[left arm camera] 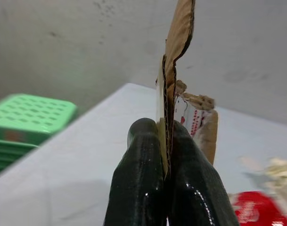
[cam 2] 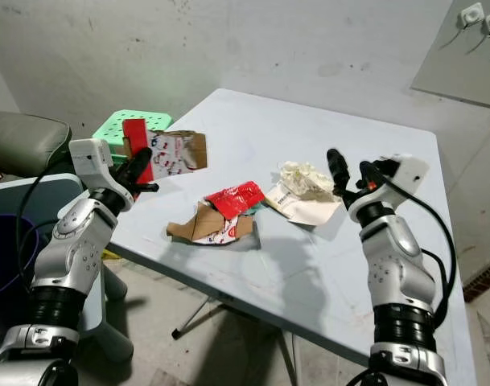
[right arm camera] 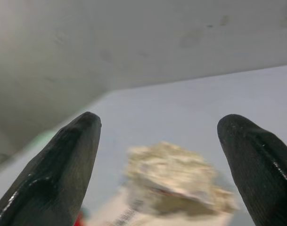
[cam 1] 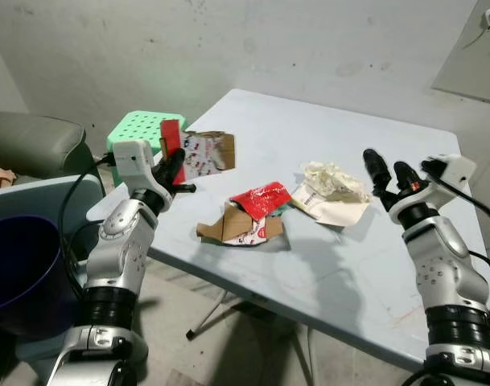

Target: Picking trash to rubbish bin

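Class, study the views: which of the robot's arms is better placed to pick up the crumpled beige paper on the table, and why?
The right. The right gripper hangs open just beside the crumpled beige paper, aimed at it, while the left gripper is shut on a torn cardboard piece near the left table edge.

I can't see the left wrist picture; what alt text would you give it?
Two black fingers of the left gripper pinch a torn cardboard piece edge-on above a pale table. A green stool sits off to one side, a red wrapper to the other.
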Robot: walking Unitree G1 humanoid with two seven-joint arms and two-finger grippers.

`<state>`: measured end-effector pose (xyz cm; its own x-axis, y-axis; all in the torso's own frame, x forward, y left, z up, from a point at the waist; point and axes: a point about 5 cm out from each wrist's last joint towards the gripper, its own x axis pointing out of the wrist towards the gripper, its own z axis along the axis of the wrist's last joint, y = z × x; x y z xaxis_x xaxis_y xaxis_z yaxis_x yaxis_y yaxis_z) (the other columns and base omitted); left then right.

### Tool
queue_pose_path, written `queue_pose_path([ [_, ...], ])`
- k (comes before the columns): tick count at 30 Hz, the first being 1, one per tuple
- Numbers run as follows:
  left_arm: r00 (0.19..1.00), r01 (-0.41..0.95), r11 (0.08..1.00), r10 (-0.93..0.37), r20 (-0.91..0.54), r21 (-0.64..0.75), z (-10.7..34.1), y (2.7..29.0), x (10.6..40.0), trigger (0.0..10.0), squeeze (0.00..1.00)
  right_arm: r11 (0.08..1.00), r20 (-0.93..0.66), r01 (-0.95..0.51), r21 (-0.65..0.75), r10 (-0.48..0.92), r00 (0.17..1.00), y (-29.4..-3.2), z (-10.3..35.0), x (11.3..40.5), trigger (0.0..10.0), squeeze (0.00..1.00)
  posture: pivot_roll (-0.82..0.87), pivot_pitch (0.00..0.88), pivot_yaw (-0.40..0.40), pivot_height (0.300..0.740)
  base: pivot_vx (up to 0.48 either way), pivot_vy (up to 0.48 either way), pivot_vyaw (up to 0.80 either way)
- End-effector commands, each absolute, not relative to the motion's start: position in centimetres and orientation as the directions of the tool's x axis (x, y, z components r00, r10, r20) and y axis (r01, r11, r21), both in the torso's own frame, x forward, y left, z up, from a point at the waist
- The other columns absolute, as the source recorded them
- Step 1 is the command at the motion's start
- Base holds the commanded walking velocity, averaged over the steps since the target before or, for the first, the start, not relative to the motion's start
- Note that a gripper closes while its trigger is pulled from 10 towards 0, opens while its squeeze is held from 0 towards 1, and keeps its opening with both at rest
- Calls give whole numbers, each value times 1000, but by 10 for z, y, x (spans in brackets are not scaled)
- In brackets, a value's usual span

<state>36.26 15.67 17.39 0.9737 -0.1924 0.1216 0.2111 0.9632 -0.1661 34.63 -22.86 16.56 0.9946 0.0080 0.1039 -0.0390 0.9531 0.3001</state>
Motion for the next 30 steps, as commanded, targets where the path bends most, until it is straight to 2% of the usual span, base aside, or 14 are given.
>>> queue_pose_path([
  [1, 977, 174, 982, -163, 134, -79, 179, 152, 367, 10000, 0, 974, 67, 3, 227, -19, 998, -222, 155, 345, 10000, 0, 5, 0, -48, 740, 0, 0, 0],
  [6, 985, 109, 994, -110, 137, 14, 171, 146, 366, 10000, 0, 992, 43, 30, 124, -36, 998, -205, 138, 339, 10000, 0, 6, 0, -46, 740, 0, 0, 0],
  [8, 986, 94, 994, -100, 132, 52, 164, 143, 363, 10000, 0, 990, 10, 74, 119, -76, 997, -202, 128, 336, 10000, 0, 6, 0, -46, 740, 0, 0, 0],
  [13, 986, -9, 996, -6, 168, 87, 155, 143, 355, 10000, 0, 994, 6, 57, 89, -58, 998, -187, 117, 327, 10000, 0, 2, 0, -43, 740, 0, 0, 0],
  [20, 983, -25, 998, 13, 181, 65, 152, 143, 353, 10000, 0, 999, 33, 35, 29, -36, 999, -178, 114, 321, 10000, 0, 2, 0, -43, 740, 0, 0, 0],
  [30, 979, 36, 999, -35, 201, 0, 151, 145, 349, 10000, 0, 1000, 29, 29, -10, -29, 999, -176, 109, 317, 10000, 0, -1, 0, -35, 740, 0, 0, 0],
])
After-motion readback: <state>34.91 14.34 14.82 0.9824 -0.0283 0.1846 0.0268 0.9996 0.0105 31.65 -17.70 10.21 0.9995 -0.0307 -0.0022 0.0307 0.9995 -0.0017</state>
